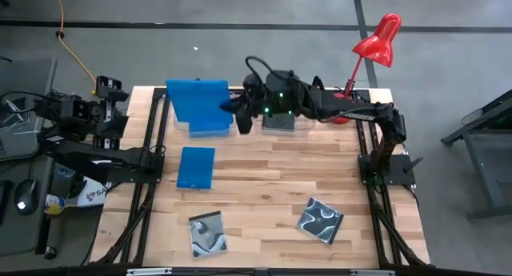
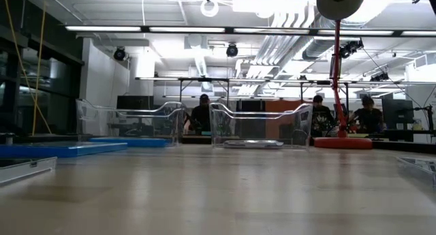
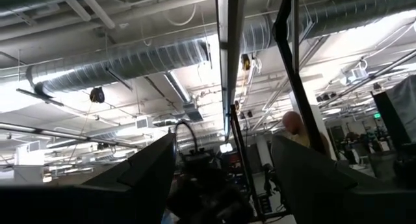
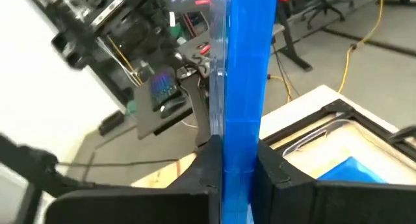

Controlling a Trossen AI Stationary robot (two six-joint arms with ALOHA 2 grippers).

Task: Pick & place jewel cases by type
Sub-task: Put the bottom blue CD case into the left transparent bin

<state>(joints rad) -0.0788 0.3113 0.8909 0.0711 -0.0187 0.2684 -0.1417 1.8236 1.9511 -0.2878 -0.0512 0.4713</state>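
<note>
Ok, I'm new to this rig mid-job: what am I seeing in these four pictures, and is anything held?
Two dark robot arms work at a wooden table. The overhead picture shows everything; the low one looks level across the table; the other two come from cameras on the wrists. The right gripper is shut on a blue case, held over the left clear tub. The left gripper is parked off the table's left side, fingers apart, pointing at the ceiling. On the table lie another blue case and two swirl-covered cases. The right tub holds one flat case.
</note>
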